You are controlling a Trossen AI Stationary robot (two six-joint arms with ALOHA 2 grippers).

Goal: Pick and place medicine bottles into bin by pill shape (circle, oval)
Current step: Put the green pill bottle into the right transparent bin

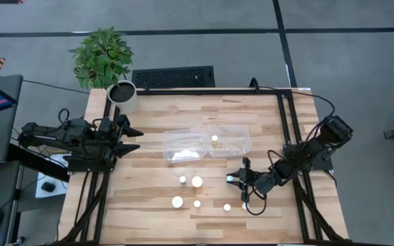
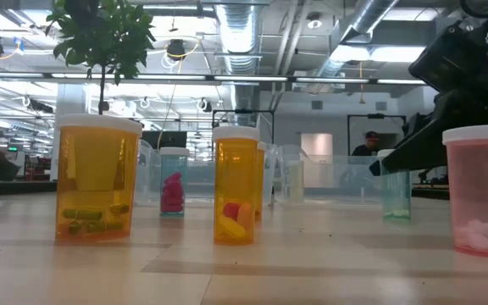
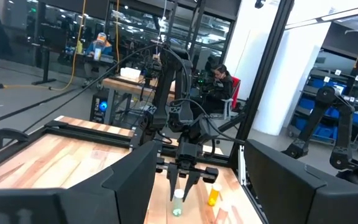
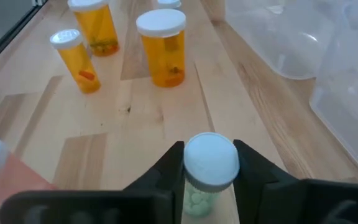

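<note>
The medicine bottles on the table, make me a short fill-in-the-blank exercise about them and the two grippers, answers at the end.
1. The right gripper has its fingers on either side of a greenish bottle with a ____ cap.
2. In the low view, the pink bottle holds ____ pills.
3. The left gripper hangs beside the white ____ holding the plant.
4. One bottle already sits inside a clear ____.

Answers: white; white; pot; bin

bright overhead strip lights, soft shadows, blurred foreground
</note>
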